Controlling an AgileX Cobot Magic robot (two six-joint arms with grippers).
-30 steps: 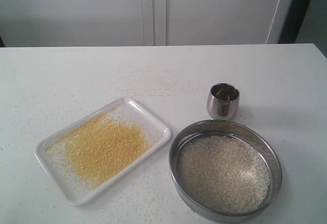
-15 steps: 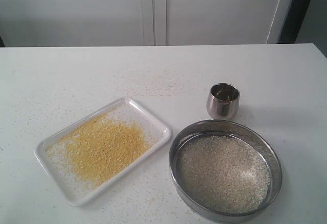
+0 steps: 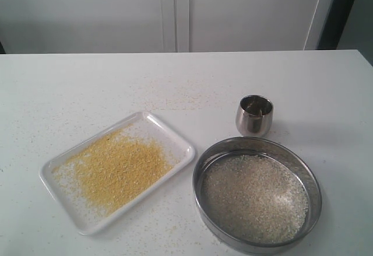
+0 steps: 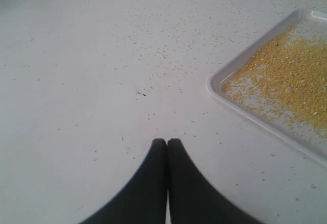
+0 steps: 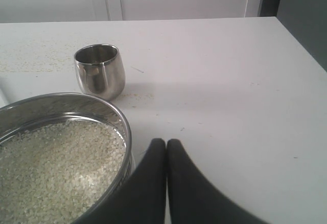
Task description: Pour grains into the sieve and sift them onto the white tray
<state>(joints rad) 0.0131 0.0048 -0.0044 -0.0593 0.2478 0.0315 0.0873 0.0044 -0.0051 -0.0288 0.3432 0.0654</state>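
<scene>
The white tray (image 3: 180, 142) lies at the front left of the table, spread with yellow grains (image 3: 119, 168). To its right stands the round steel sieve (image 3: 303, 165), holding a layer of whitish rice-like grains (image 3: 253, 197). Neither arm shows in the exterior view. My left gripper (image 4: 167, 141) is shut and empty over bare table, with a corner of the tray (image 4: 217, 89) off to one side. My right gripper (image 5: 166, 141) is also shut and empty, just beside the sieve's rim (image 5: 122, 119).
A small rounded steel cup (image 3: 254, 115) stands upright behind the sieve, also seen in the right wrist view as the cup (image 5: 99, 71). Stray yellow grains (image 3: 175, 95) are scattered on the white table around the tray. A white cabinet wall runs behind the table.
</scene>
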